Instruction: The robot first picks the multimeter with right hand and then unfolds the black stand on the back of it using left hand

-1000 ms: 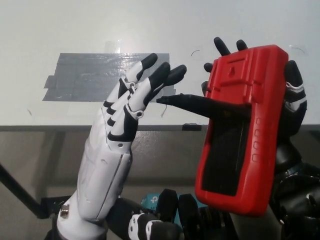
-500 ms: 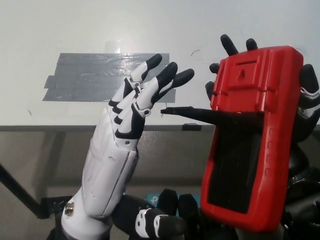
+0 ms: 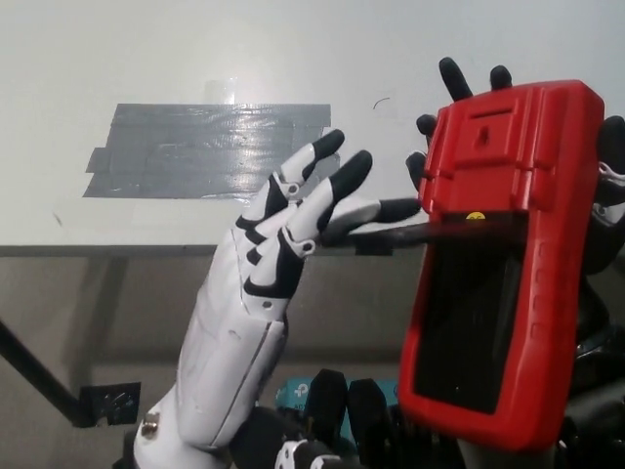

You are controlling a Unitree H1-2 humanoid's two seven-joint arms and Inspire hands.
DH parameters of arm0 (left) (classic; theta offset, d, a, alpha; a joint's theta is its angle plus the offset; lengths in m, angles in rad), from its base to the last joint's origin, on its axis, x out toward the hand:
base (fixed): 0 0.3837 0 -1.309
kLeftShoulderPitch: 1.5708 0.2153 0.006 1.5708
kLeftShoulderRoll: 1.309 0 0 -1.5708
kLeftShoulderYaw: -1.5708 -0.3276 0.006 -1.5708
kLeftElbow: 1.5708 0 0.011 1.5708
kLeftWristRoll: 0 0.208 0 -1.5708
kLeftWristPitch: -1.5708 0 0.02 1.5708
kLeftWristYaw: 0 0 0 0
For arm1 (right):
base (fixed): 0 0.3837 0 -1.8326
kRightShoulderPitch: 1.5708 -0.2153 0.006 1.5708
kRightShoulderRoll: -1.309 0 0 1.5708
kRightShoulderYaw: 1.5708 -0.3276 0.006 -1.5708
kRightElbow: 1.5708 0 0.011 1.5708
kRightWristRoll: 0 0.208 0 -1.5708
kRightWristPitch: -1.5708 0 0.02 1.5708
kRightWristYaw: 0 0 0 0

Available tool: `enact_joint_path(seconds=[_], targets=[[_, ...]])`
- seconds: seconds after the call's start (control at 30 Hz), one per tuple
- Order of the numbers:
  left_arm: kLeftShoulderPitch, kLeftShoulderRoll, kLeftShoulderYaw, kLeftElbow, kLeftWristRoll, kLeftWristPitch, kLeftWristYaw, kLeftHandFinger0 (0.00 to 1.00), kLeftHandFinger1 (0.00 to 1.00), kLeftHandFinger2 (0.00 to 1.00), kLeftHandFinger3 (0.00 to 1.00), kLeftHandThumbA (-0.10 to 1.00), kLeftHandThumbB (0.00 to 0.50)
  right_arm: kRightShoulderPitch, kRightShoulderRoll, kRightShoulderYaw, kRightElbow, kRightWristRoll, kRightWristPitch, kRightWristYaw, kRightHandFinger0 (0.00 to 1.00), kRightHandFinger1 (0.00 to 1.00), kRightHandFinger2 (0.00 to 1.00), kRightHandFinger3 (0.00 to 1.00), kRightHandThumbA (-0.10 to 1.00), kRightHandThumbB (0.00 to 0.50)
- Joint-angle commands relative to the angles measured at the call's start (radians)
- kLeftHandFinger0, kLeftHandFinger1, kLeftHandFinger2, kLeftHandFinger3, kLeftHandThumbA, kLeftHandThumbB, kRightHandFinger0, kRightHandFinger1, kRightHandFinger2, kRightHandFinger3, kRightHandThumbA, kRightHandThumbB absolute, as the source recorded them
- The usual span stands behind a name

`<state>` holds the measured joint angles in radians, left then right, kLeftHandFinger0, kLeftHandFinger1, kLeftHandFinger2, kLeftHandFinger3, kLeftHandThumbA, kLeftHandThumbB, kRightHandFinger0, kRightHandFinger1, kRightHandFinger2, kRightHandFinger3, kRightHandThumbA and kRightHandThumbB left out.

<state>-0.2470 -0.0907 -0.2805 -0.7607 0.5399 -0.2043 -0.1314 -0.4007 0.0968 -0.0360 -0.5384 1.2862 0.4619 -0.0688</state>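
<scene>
My black right hand point(image 3: 605, 186) holds the red multimeter point(image 3: 498, 264) upright at the right of the head view, its back facing the camera. The black stand point(image 3: 420, 233) sticks out leftward from the back, nearly level, hinged near the meter's middle. A small yellow spot shows where the stand meets the case. My white left hand point(image 3: 293, 234) is raised beside it, fingers spread, with black fingertips point(image 3: 395, 209) touching the top of the stand. Black right-hand fingertips point(image 3: 451, 73) poke above the meter's top edge.
A white table point(image 3: 146, 59) lies behind, with a patch of grey tape point(image 3: 205, 149) on it. The table's front edge point(image 3: 98, 250) runs across the middle; below it is darker floor and a black table leg point(image 3: 34, 376).
The right hand has carried the multimeter right and slightly up. The left hand moved right and its fingertips now reach the stand, which stands out more level than before.
</scene>
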Motion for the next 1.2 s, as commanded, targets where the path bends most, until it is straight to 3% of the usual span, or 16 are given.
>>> enact_joint_path(seconds=[0.0, 0.1, 0.17, 0.23, 0.3, 0.4, 0.57, 0.77, 0.83, 0.87, 0.9, 0.93, 0.97, 1.0, 1.07, 1.17], targets=[[0.004, -0.005, -0.045, -0.055, -0.105, 0.003, -0.026, 1.00, 0.36, 0.58, 1.00, 1.00, 0.499, -0.047, 0.019, -0.008, -0.028, 0.038, -0.051, -0.024, 0.00, 0.00, 0.00, 0.14, -0.10, 0.174], [0.014, -0.017, -0.059, -0.063, -0.122, -0.005, -0.013, 0.68, 0.01, 0.28, 1.00, 1.00, 0.475, -0.047, 0.022, -0.012, -0.025, 0.052, -0.052, -0.040, 0.00, 0.00, 0.00, 0.12, -0.10, 0.173], [0.013, -0.024, -0.065, -0.072, -0.125, 0.010, -0.017, 0.58, 0.00, 0.11, 1.00, 1.00, 0.479, -0.054, 0.023, -0.013, -0.023, 0.044, -0.056, -0.039, 0.00, 0.00, 0.00, 0.10, -0.10, 0.166], [0.020, -0.047, -0.083, -0.048, -0.119, -0.033, 0.011, 0.48, 0.00, 0.00, 1.00, 1.00, 0.410, -0.055, 0.022, -0.014, -0.021, 0.043, -0.058, -0.038, 0.00, 0.00, 0.00, 0.08, -0.10, 0.164], [0.030, -0.054, -0.087, -0.037, -0.123, -0.045, 0.021, 0.37, 0.00, 0.00, 1.00, 1.00, 0.494, -0.062, 0.026, -0.013, -0.020, 0.036, -0.059, -0.044, 0.00, 0.00, 0.00, 0.08, -0.10, 0.165], [0.021, -0.051, -0.103, -0.036, -0.170, -0.021, -0.002, 0.37, 0.00, 0.00, 1.00, 1.00, 0.454, -0.068, 0.037, -0.016, -0.020, 0.053, -0.066, -0.058, 0.00, 0.00, 0.03, 0.03, -0.10, 0.149], [0.034, -0.049, -0.106, -0.025, -0.127, -0.043, -0.001, 0.34, 0.00, 0.00, 1.00, 1.00, 0.438, -0.071, 0.046, -0.017, -0.017, 0.078, -0.078, -0.055, 0.00, 0.00, 0.39, 0.11, -0.10, 0.123], [0.024, -0.040, -0.088, -0.002, -0.139, -0.087, 0.016, 0.57, 0.00, 0.00, 1.00, 1.00, 0.481, -0.084, 0.046, -0.020, -0.013, 0.087, -0.080, -0.052, 0.00, 0.02, 0.55, 0.16, -0.10, 0.113], [0.017, -0.045, -0.081, -0.007, -0.183, -0.095, 0.028, 0.56, 0.00, 0.04, 1.00, 0.93, 0.452, -0.084, 0.046, -0.021, -0.016, 0.092, -0.082, -0.063, 0.00, 0.03, 0.58, 0.29, -0.10, 0.120], [0.020, -0.060, -0.050, 0.022, -0.171, -0.197, 0.091, 0.50, 0.28, 0.40, 1.00, 0.90, 0.450, -0.083, 0.043, -0.022, -0.017, 0.095, -0.084, -0.062, 0.00, 0.05, 0.61, 0.42, -0.10, 0.117], [0.015, -0.068, -0.028, 0.039, -0.161, -0.254, 0.125, 0.48, 0.30, 0.47, 1.00, 0.90, 0.448, -0.084, 0.042, -0.023, -0.016, 0.098, -0.085, -0.061, 0.00, 0.06, 0.61, 0.49, -0.10, 0.113], [-0.034, -0.045, -0.027, 0.052, -0.061, -0.263, 0.250, 0.46, 0.39, 0.56, 1.00, 0.99, 0.379, -0.086, 0.040, -0.024, -0.014, 0.101, -0.087, -0.057, 0.00, 0.07, 0.63, 0.53, -0.10, 0.109], [-0.070, -0.033, -0.023, 0.064, 0.050, -0.266, 0.363, 0.79, 0.67, 0.80, 1.00, 1.00, 0.383, -0.087, 0.038, -0.026, -0.014, 0.104, -0.087, -0.059, 0.00, 0.06, 0.60, 0.51, -0.10, 0.109], [-0.060, -0.045, -0.013, 0.060, 0.067, -0.266, 0.356, 1.00, 0.93, 1.00, 1.00, 1.00, 0.430, -0.088, 0.038, -0.026, -0.014, 0.094, -0.089, -0.058, 0.00, 0.03, 0.57, 0.50, -0.10, 0.108], [-0.061, -0.050, 0.015, 0.067, 0.181, -0.266, 0.402, 1.00, 1.00, 1.00, 1.00, 1.00, 0.497, -0.089, 0.038, -0.029, -0.009, 0.088, -0.093, -0.050, 0.00, 0.00, 0.57, 0.60, -0.10, 0.097], [-0.076, -0.042, -0.035, 0.109, 0.256, -0.266, 0.421, 1.00, 1.00, 1.00, 1.00, 1.00, 0.500, -0.092, 0.036, -0.030, -0.006, 0.090, -0.091, -0.055, 0.00, 0.02, 0.63, 0.75, -0.10, 0.102]])
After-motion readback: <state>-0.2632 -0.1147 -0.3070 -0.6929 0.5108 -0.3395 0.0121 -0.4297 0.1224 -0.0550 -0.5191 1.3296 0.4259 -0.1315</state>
